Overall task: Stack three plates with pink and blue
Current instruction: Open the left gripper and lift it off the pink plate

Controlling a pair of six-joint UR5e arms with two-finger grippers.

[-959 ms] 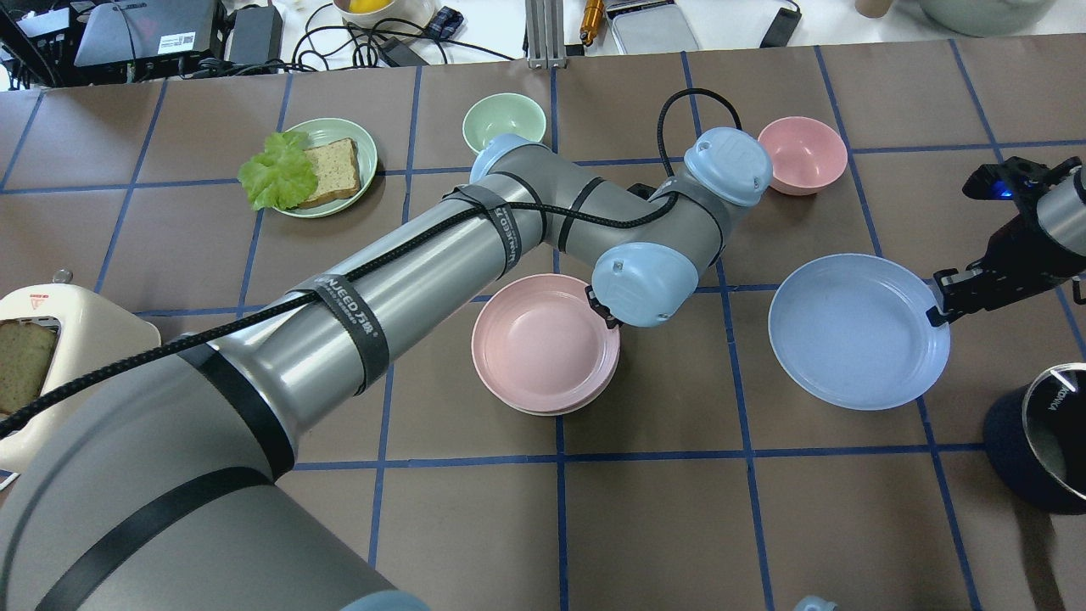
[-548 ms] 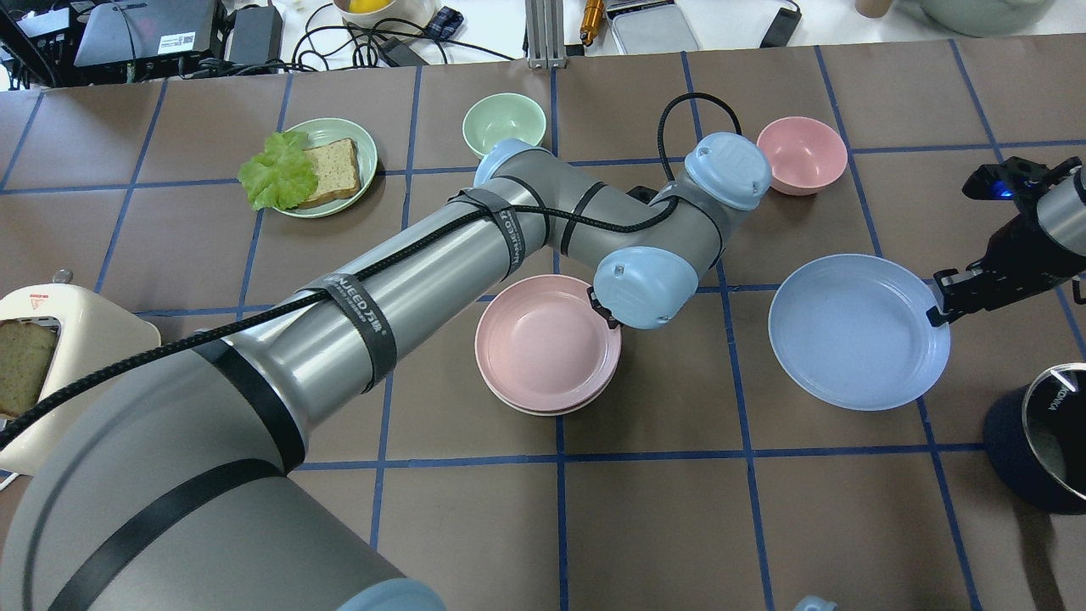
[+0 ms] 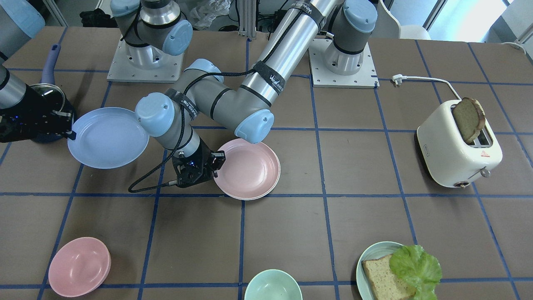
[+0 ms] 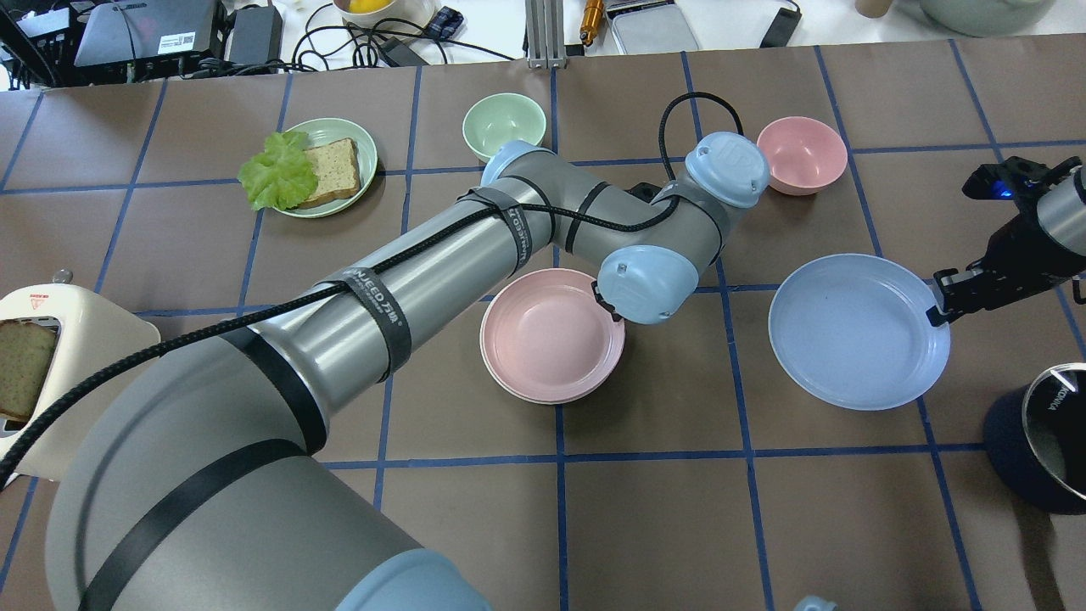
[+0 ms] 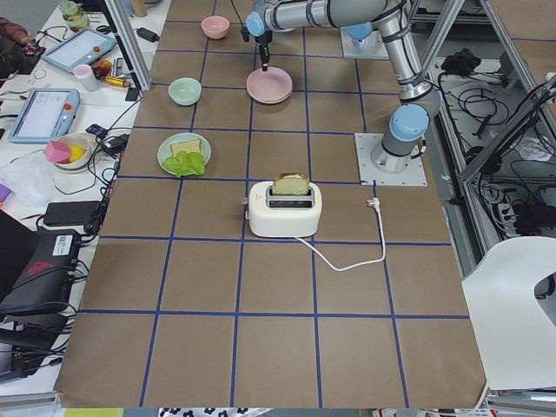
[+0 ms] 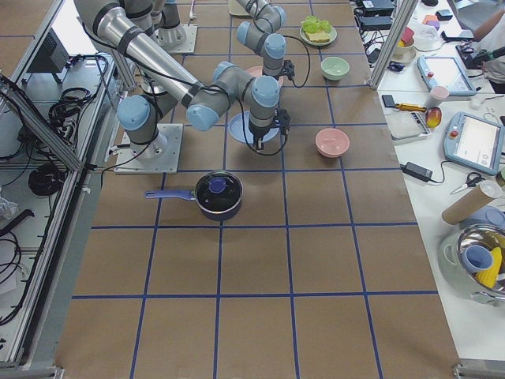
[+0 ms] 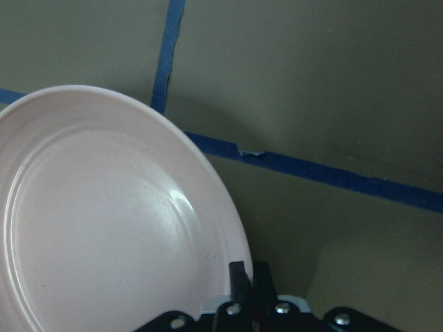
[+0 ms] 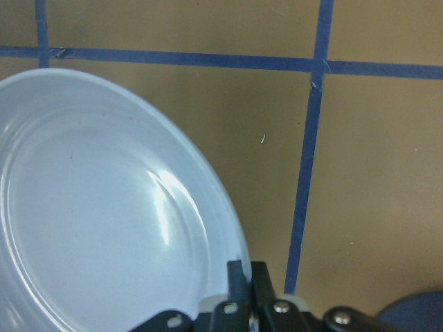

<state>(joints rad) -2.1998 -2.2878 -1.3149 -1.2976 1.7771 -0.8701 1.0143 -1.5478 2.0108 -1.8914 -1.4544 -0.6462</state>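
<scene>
Since the earlier overhead frame the left arm [image 4: 424,263] has swung a little toward the robot's right and carried the pink plate [image 4: 547,339] with it, while the blue plate [image 4: 853,335] and the right hand [image 4: 936,307] have not shifted. That big arm is our first worry: its wrist joints lie between the two plates, so we judge that bringing the blue plate across to the stack while the arm is there could knock plate against arm. The blue plate is next. It sits well apart from the pink one and is held only at its outer rim, so its weight hangs off one edge. It may sag or slip out if it is moved fast, and it is clear of the desk [image 4: 662,509]. The pink plate rests at the desk's middle on a paler rim [image 4: 536,399], which we take for the cream-white plate. A sideways pull on the pink plate's edge could slide it off centre or drag the lower plate along. The right hand's jaws are nearly closed, pinching the blue rim. The left hand [image 7: 247,277] is likewise clamped thin on the pink rim, and opening it off-level could leave the stack crooked.
</scene>
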